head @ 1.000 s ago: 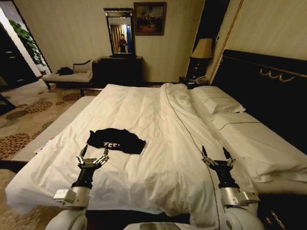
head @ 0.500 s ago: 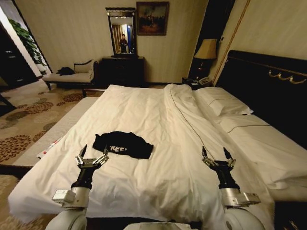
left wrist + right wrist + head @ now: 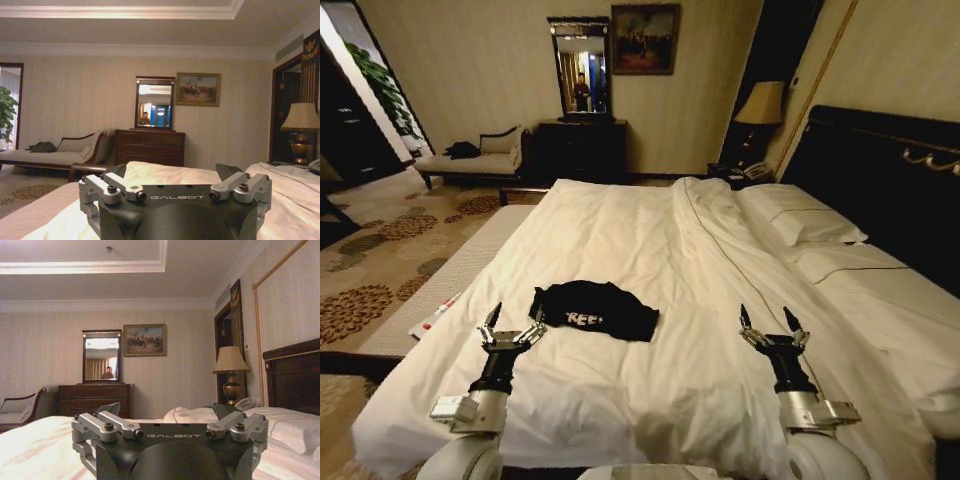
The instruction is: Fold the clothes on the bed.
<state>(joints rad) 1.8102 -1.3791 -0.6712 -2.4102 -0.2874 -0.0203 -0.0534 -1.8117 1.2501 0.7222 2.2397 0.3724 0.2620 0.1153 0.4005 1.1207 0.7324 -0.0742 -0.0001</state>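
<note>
While both grippers' jaws gape, crumpled black T-shirt [image 3: 596, 309] lies on bed [image 3: 650, 250].

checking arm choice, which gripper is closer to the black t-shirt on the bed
The left gripper: its open fingers sit right beside the T-shirt. The right gripper, also open, is well off over bare white duvet.
</note>
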